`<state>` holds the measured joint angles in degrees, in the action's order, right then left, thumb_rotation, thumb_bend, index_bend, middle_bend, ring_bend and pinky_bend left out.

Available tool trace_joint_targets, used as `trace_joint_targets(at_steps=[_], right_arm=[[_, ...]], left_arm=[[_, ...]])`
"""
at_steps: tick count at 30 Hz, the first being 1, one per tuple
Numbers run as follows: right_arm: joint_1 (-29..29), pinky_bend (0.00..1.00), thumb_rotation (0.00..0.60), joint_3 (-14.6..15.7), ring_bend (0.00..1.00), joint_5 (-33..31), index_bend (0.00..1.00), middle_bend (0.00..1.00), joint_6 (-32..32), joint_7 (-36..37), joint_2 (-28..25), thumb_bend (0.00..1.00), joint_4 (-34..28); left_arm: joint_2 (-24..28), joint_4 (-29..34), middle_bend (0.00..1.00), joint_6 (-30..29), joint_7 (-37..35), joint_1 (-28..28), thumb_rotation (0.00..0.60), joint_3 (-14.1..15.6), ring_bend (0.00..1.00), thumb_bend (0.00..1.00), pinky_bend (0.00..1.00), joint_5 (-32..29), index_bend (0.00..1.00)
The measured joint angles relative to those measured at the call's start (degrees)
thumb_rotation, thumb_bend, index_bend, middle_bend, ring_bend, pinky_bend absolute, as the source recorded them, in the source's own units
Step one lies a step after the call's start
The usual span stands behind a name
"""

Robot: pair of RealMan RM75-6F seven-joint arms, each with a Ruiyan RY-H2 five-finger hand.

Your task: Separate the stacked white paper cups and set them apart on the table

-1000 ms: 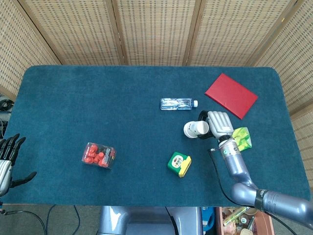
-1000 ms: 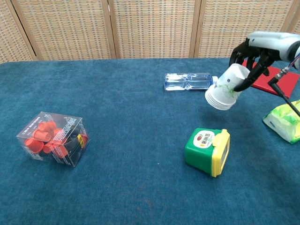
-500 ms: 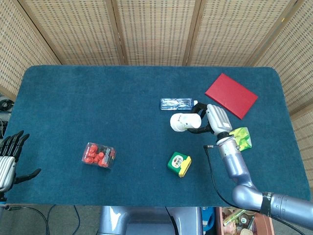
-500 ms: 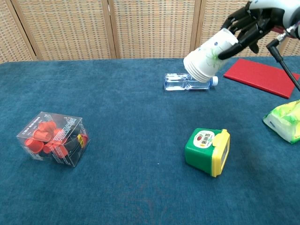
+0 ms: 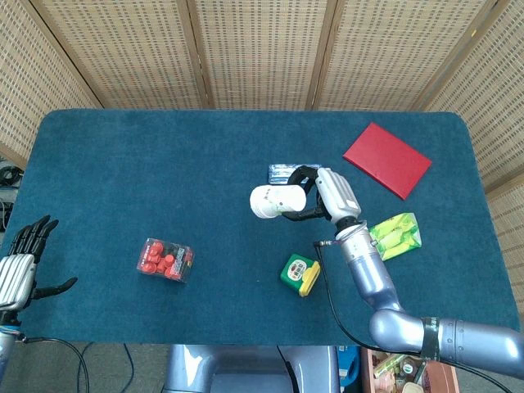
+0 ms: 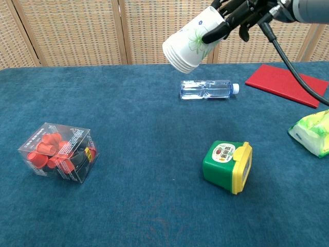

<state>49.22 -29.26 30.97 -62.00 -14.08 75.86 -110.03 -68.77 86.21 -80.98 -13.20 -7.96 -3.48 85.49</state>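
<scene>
My right hand (image 5: 327, 193) (image 6: 237, 11) holds the stack of white paper cups (image 5: 275, 202) (image 6: 192, 40) high above the table, tilted on its side with the open rims pointing left. The cups carry a green leaf print and sit nested in one another. The stack hangs over the middle of the table, just in front of the lying water bottle (image 5: 282, 172) (image 6: 208, 89). My left hand (image 5: 20, 269) is open at the table's left front corner, holding nothing; the chest view does not show it.
A clear box of red caps (image 5: 165, 259) (image 6: 58, 152) sits front left. A green and yellow container (image 5: 300, 274) (image 6: 228, 166) lies below the cups. A green packet (image 5: 393, 235) (image 6: 313, 133) and a red book (image 5: 386, 159) (image 6: 287, 83) lie to the right.
My right hand has carried the cup stack up and to the left, away from the green packet. The left hand has crept slightly further into view.
</scene>
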Motion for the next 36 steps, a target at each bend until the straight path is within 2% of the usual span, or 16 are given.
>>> trace_joint_targets(at_steps=[9, 18, 21, 27, 36], right_arm=[[2.0, 0.75, 0.6, -1.2, 0.55, -3.2, 0.77, 0.67, -0.9, -0.7, -1.5, 0.2, -0.7], [2.4, 0.75, 0.6, -0.6, 0.55, -4.2, 0.77, 0.67, 0.1, 0.5, -2.3, 0.2, 0.1], [2.6, 0.75, 0.6, -0.3, 0.55, -4.3, 0.77, 0.67, 0.4, 0.9, -2.4, 0.2, 0.5], [3.5, 0.75, 0.6, -0.4, 0.55, -4.7, 0.77, 0.67, 0.5, 1.2, -2.5, 0.2, 0.9], [5.9, 0.75, 0.6, -1.3, 0.55, -6.3, 0.77, 0.67, 0.5, 0.7, -2.4, 0.2, 1.4]], left_arm=[[-1.1, 4.3, 0.0, 5.0, -7.0, -5.0, 0.6, -3.1, 0.0, 0.17, 0.0, -1.3, 0.01], [-4.5, 6.3, 0.0, 9.3, -16.0, -9.6, 0.6, -5.8, 0.0, 0.17, 0.0, -2.3, 0.17], [-5.6, 6.9, 0.0, 11.8, -22.1, -11.5, 0.6, -6.9, 0.0, 0.17, 0.0, -3.0, 0.18], [-8.1, 6.7, 0.0, 17.5, -33.3, -15.5, 0.6, -8.7, 0.0, 0.17, 0.0, -4.8, 0.22], [-12.0, 4.2, 0.0, 20.0, -39.5, -18.8, 0.6, -10.5, 0.0, 0.17, 0.0, -6.4, 0.25]])
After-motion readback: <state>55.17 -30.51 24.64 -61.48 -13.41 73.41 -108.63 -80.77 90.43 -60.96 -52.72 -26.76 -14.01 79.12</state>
